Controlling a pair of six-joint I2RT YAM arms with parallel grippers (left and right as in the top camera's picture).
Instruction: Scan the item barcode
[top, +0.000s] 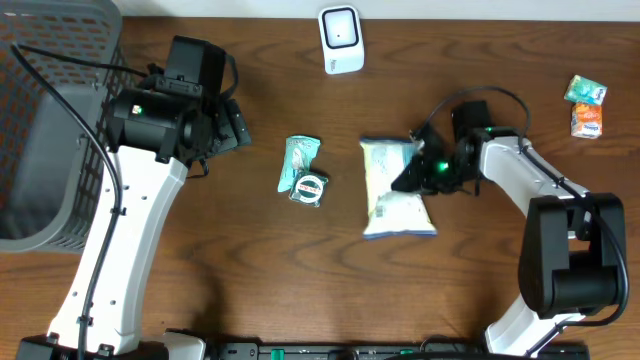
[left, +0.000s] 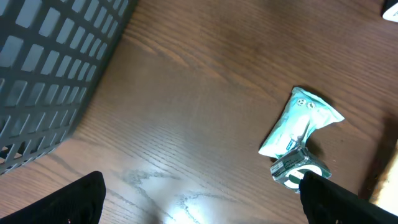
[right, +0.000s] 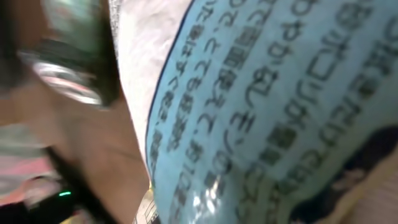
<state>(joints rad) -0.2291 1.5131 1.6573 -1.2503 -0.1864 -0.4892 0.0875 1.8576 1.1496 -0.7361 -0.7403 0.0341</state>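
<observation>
My mock checkout bench, wood-grain table (top: 250, 270); white barcode scanner (top: 341, 40), grey mesh basket (top: 45, 140), small snack packets (top: 585, 105)

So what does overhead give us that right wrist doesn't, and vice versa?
Overhead only: white barcode scanner at the far edge, grey plastic basket, small teal packet, small snack packets far right. Right wrist only: blurred dark print on the pale blue and white plastic bag. Shared: that bag, mid-table in overhead.
</observation>
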